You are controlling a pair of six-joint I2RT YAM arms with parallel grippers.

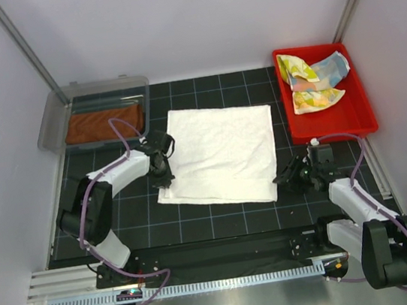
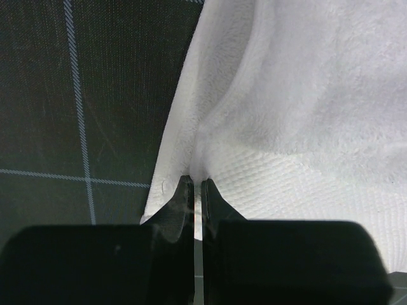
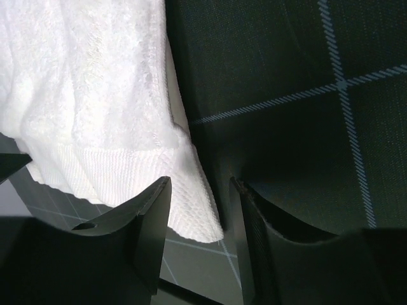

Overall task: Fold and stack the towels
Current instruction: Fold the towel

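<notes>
A white towel [image 1: 222,150] lies folded on the black grid mat, mid-table. My left gripper [image 1: 163,175] is at its left edge, near the front corner. In the left wrist view this gripper [image 2: 197,183] is shut on the white towel's [image 2: 305,95] hem. My right gripper [image 1: 282,179] is at the towel's front right corner. Seen from the right wrist, that gripper [image 3: 200,184] stands open with the towel's [image 3: 95,82] ribbed corner loose between the fingers. A rust-brown towel [image 1: 103,124] lies in the clear bin. Pale yellow [image 1: 296,69] and light-blue [image 1: 330,68] towels lie crumpled in the red tray.
The clear plastic bin [image 1: 48,129] stands at the back left, and the red tray [image 1: 361,111] at the back right. Grey walls close in both sides and the back. A metal rail runs along the near edge by the arm bases.
</notes>
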